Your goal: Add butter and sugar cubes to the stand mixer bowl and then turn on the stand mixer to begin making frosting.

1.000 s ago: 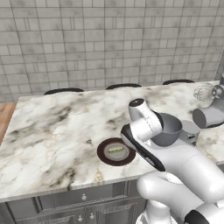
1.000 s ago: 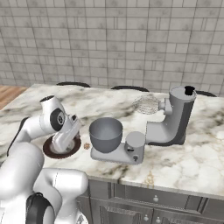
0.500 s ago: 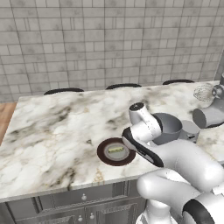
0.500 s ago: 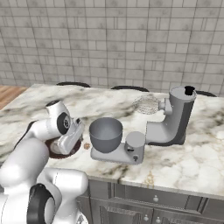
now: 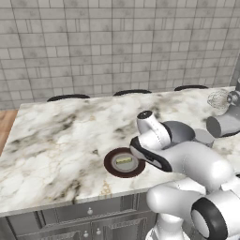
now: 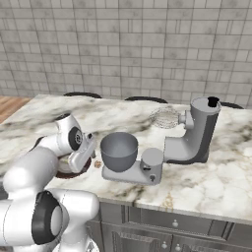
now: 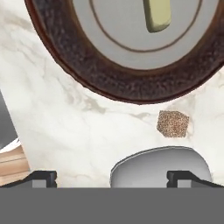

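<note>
Fingers (image 7: pixel 43 176) spread above sugar cube (image 7: pixel 173 123); right base view shows mixer (image 6: pixel 194 133).

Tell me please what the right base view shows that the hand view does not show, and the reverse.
Right base view alone: the whole stand mixer with its whisk, the tiled wall, the cabinet fronts.

Hand view alone: the butter lying on the plate, and the two dark fingers standing wide apart, with nothing between them.

Both: the marble counter, the dark brown plate, a sugar cube on the marble beside the plate, and the grey stand mixer bowl.
</note>
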Available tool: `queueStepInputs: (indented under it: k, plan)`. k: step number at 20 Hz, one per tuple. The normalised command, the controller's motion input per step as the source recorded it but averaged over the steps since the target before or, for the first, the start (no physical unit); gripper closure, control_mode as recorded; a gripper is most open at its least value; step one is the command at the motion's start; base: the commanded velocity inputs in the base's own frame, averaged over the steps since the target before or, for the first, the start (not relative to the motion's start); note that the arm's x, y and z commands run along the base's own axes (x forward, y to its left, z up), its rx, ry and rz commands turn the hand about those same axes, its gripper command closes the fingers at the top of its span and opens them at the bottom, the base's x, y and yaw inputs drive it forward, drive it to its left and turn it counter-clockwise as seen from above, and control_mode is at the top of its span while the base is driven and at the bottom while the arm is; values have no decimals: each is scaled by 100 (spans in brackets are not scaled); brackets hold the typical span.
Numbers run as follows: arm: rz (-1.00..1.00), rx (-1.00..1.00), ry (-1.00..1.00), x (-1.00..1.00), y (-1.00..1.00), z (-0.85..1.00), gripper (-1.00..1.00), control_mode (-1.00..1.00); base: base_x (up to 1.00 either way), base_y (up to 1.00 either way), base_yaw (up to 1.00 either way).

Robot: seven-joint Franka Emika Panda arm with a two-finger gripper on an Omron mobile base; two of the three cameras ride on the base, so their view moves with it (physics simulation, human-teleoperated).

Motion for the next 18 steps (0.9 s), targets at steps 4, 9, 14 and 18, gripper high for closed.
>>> queueStepInputs:
  k: [4,9,14,18]
  plan:
    - [0,0,1,21,0,-24,-100,-100,0,0,0]
    - [0,0,1,24,0,-22,-100,-100,0,0,0]
    - [0,0,0,22,0,-17,-100,-100,0,0,0]
    - [0,0,2,22,0,-23,-100,-100,0,0,0]
